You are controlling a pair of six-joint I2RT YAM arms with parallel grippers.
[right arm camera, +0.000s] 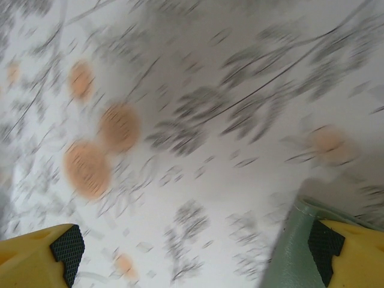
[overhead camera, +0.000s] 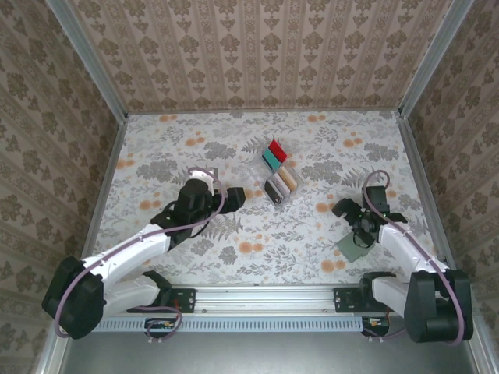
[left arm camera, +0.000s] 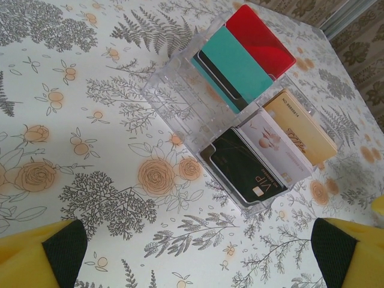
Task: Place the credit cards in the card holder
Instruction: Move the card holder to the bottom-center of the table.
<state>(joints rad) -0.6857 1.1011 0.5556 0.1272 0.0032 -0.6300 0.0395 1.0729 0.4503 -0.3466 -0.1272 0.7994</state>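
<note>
Hovering wide open and holding nothing, the left fingers point(left arm camera: 60, 255) face a clear tray point(left arm camera: 174, 90) just ahead of them on the flowered worktop point(left arm camera: 72, 120). The cards lean in its compartments: red point(left arm camera: 264, 42) and teal point(left arm camera: 237, 66) farthest from the fingers, black point(left arm camera: 243, 171), pale point(left arm camera: 273, 147) and tan point(left arm camera: 300, 135) nearer. The right fingers point(right arm camera: 327, 243), equally spread and empty, sweep low over the worktop, one of them dragging the grey-green card holder point(right arm camera: 291, 258) along.

The cards are thin, slick and packed close, so a pinch may well lift two together or drag the light tray. The card holder lies flat, and a push at its corner could slide it instead of opening it.

The left wrist view gives the card order and print. The overhead view shows the card holder well apart from the tray, beside the right fingers. The right wrist view is too smeared for detail.
</note>
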